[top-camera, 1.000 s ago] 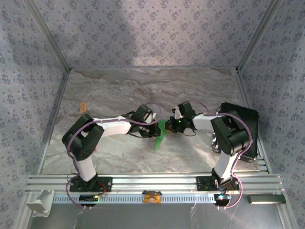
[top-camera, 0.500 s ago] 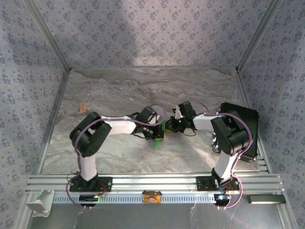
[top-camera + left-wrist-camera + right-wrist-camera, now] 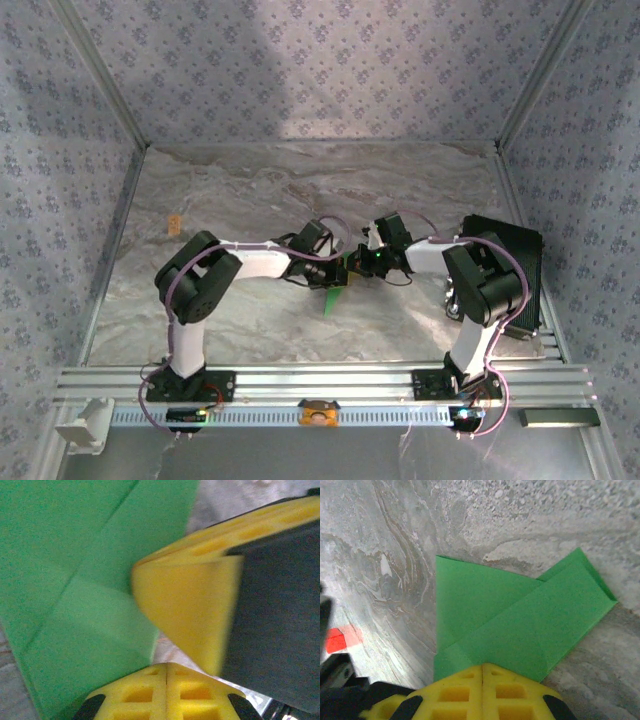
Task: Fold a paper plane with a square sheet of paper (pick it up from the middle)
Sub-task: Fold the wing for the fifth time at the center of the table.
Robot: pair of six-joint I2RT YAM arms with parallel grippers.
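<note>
Here we list: marble table point(image 3: 250, 190). Left gripper point(image 3: 166, 672), clenched, beside green paper point(image 3: 510, 615) at table centre. Right gripper point(image 3: 482, 672), clenched, tips over green paper's near edge (grip on it we cannot tell). Green paper part-folded, flat. Small red block point(image 3: 335, 640) on table.

From above, the green paper point(image 3: 333, 297) lies mostly hidden beneath the left pincer point(image 3: 339, 278) and right pincer point(image 3: 357, 266).
</note>
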